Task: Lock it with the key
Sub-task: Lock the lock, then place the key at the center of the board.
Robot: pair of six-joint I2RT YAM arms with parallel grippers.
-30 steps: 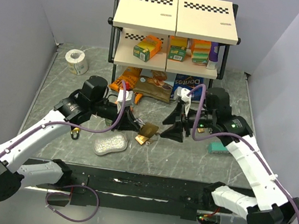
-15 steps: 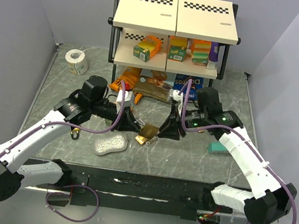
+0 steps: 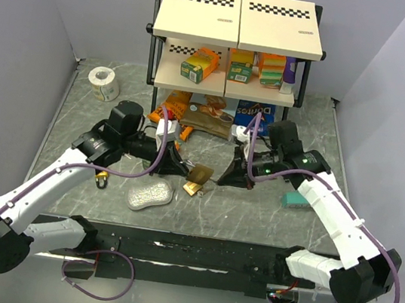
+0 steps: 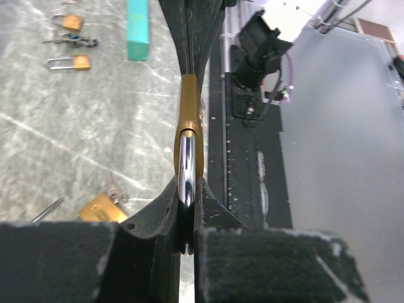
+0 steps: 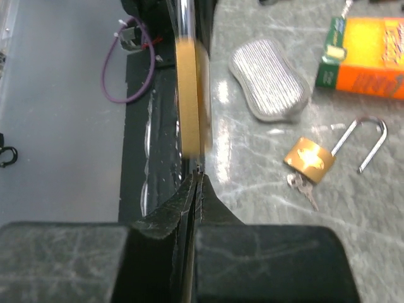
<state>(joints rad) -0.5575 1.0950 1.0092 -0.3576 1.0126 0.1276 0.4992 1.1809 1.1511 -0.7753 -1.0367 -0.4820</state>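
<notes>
My left gripper point(image 4: 187, 189) is shut on the silver shackle point(image 4: 187, 167) of a brass padlock point(image 4: 189, 117) and holds it above the table, body pointing away. In the top view this padlock point(image 3: 200, 174) hangs between both grippers. My right gripper point(image 5: 197, 180) is shut, its fingertips pinching a thin sliver of metal, the key point(image 5: 198, 168), at the end of the padlock's brass body point(image 5: 190, 95). The right gripper point(image 3: 223, 177) meets the lock from the right and the left gripper point(image 3: 182, 167) from the left. Most of the key is hidden.
A second brass padlock with open shackle and keys point(image 5: 309, 159) lies on the table beside a silver ribbed pad point(image 5: 269, 79). More padlocks point(image 4: 69, 62) and a teal box point(image 4: 138, 28) lie to the right. Behind stand a shelf rack point(image 3: 234, 42), snack bags point(image 3: 200, 113) and a tape roll point(image 3: 104, 83).
My right gripper has moved down a little beside the held padlock and closed from wide open to shut. The left gripper has kept its hold and place.
</notes>
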